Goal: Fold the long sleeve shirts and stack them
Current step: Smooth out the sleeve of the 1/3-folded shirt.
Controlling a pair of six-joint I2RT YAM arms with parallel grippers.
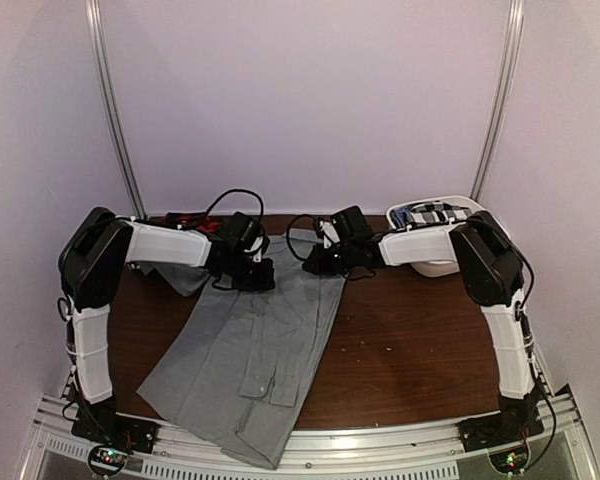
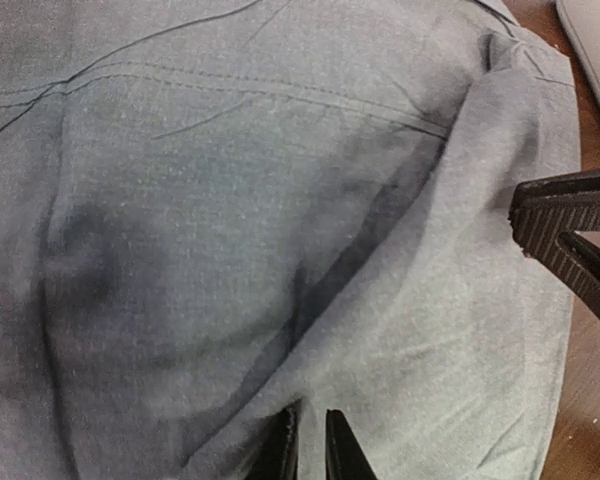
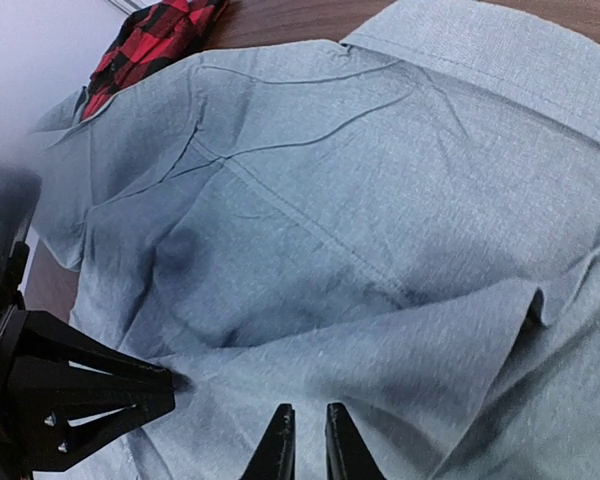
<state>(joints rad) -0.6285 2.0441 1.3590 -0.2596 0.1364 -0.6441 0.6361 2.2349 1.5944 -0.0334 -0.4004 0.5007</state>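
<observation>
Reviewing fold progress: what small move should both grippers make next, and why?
Probably raise both together slightly: the left gripper and right gripper look pinched on the grey shirt at its far end, creases running to their tips, the rest lying flat.

On the table, a spread shirt — other shirt behind, leftward.

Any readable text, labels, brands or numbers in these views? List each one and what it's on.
None readable in any view.
grey shirt: no tag, print or label showing.
plaid shirt: red and black pattern only.
white bin: no lettering to be made out; too small to rule out fine print.
</observation>
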